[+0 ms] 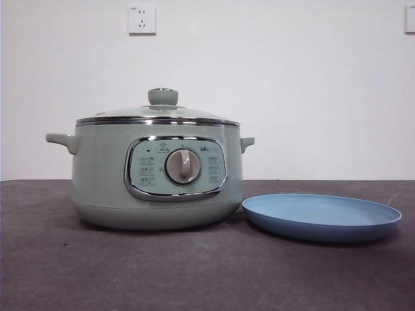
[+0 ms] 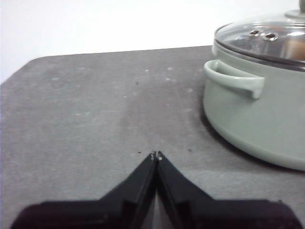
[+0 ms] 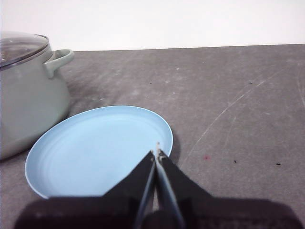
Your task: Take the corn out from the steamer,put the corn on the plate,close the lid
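I see the steamer (image 1: 155, 175) standing on the dark tabletop (image 1: 130, 272) with the lid (image 1: 159, 114) seated on its rim, knob up. The plate (image 1: 322, 217) lies flat on the tabletop just beside the steamer, on the side away from my left arm, its near edge almost touching the pot's base; nothing lies on it.

My left end effector (image 2: 156, 155) is clenched, its two black jaws pressed tip to tip with nothing between them. It hangs over bare tabletop, near the steamer's side handle (image 2: 233, 78) but apart from it.

My right end effector (image 3: 156, 152) is likewise clenched and empty, its tips meeting above the plate's rim on the edge far from the steamer.

Through the glass of the lid in the left wrist view I make out a blurred pale orange patch (image 2: 295, 47) inside the steamer; I cannot tell for certain that it is the corn.
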Motion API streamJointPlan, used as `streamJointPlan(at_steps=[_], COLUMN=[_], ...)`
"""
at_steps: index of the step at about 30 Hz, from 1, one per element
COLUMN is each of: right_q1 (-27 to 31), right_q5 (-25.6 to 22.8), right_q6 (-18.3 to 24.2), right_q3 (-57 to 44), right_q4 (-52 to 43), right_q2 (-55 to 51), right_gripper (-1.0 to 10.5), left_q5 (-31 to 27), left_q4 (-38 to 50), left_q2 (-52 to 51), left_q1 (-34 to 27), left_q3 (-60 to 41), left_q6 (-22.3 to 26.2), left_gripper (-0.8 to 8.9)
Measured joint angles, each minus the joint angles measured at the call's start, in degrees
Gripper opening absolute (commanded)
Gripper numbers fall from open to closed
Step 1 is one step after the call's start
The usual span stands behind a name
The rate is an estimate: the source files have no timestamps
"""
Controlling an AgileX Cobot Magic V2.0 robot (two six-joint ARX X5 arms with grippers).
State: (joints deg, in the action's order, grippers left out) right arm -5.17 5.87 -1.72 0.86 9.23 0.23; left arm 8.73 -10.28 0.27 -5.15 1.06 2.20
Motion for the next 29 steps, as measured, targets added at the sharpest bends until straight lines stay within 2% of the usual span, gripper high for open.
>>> streamJointPlan(at_steps=[6, 10, 13, 17, 23, 26, 29], right_q1=[0.0, 0.0, 0.0, 0.0, 0.0, 0.0, -0.1], right_q5=[0.1, 0.1, 0.1, 1.1, 7.1, 11.8, 17.5], right_q6=[-1.8, -6.9, -10.2, -12.4, -13.0, -11.9, -9.0], right_q3=[0.0, 0.0, 1.4, 6.4, 17.5, 24.7, 32.9], right_q4=[-0.1, -2.1, -2.2, -2.4, 2.1, 7.7, 14.5], right_q2=[0.0, 0.0, 0.1, 2.0, 10.9, 17.6, 24.9], right_gripper=[0.0, -0.1, -0.1, -0.1, -0.1, -0.1, -0.1], left_q5=[3.8, 6.3, 6.8, 8.3, 13.0, 16.7, 20.5], left_q4=[0.2, -0.5, -1.3, -3.8, -8.9, -11.1, -14.7], left_q2=[0.0, 0.0, 0.1, 1.2, 6.5, 10.1, 14.3], left_q1=[0.0, 0.0, 0.0, 0.0, 0.0, 0.0, 0.0], left_q3=[0.0, 1.1, 4.5, 10.7, 19.1, 23.9, 29.0], left_q6=[-7.6, -14.7, -17.2, -18.3, -18.4, -17.8, -15.9], left_gripper=[-0.07, -0.07, -0.07, -0.07, -0.07, -0.07, -0.07])
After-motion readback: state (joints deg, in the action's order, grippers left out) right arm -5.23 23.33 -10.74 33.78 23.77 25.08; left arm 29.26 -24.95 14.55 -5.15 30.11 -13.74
